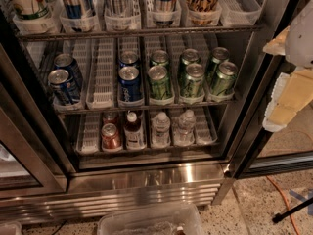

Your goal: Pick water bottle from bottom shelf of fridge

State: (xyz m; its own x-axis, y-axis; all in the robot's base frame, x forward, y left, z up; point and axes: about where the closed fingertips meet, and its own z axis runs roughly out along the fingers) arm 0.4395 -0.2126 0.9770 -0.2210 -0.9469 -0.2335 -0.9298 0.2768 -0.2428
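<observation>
Water bottle (160, 128): upright on the bottom shelf (146, 153) of the fridge (146, 180), just right of a brown bottle (132, 129).
Claw (287, 99): far right, higher up, well apart from it; open.

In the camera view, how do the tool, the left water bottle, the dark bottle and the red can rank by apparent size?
1. tool, at the right edge; nearness may enlarge it.
2. left water bottle and dark bottle: alike, unranked.
3. red can.
</observation>
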